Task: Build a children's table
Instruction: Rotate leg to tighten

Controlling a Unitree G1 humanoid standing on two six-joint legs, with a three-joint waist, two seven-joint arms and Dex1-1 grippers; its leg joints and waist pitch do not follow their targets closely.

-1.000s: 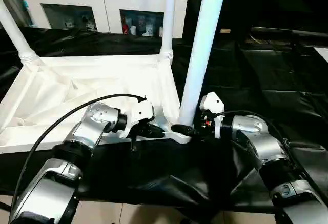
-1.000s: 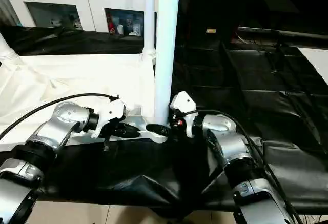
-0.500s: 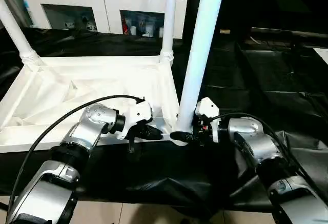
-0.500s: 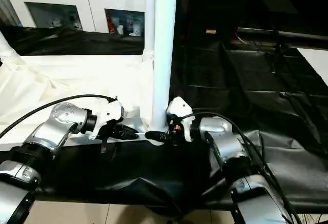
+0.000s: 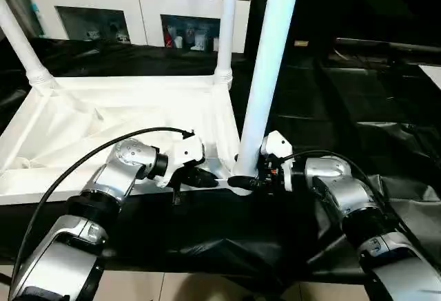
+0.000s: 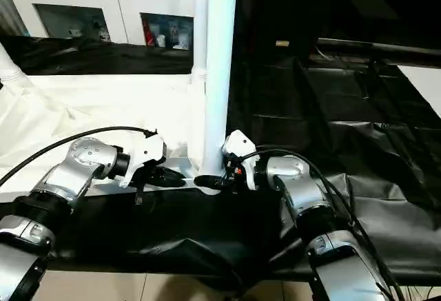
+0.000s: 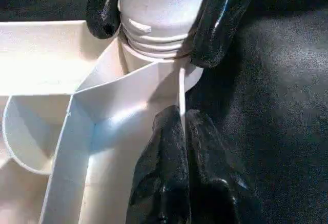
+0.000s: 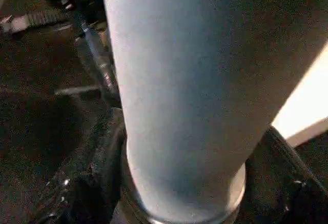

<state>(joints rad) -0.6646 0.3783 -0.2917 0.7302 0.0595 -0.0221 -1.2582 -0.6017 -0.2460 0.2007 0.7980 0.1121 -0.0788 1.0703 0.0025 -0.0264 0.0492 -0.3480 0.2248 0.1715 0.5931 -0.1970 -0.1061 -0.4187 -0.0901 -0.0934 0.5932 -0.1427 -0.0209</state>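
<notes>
So the white tabletop (image 5: 124,118) lies upside down on the black-draped work table (image 5: 344,101), ribbed underside up, and three legs stand from its corners as far as I can see: one at the far left corner (image 5: 24,46), one at the far right corner (image 5: 226,18), and the near right leg (image 5: 269,74) the robot is working on now. The near left corner runs out of view, so I can't say whether a fourth leg is in. My guess is that the job is well past halfway, with this leg being seated or tightened and perhaps one more to fit, then the table to be turned upright.

The left gripper (image 5: 200,176) reaches in from the left, forearm low and roughly level, fingers pressed together on the thin rim wall of the tabletop just beside the near right corner socket (image 7: 154,55) (a steadying pinch, it looks like). The left wrist view shows those fingers (image 7: 169,167) clenched on the edge.

The right gripper (image 5: 247,181) comes in from the right, elbow bent, wrist level, with its two black fingers (image 7: 223,19) straddling the very base of the near right leg at its threaded collar. They sit snug on either side of the tube, so I'd call that a grasp on the leg.
</notes>
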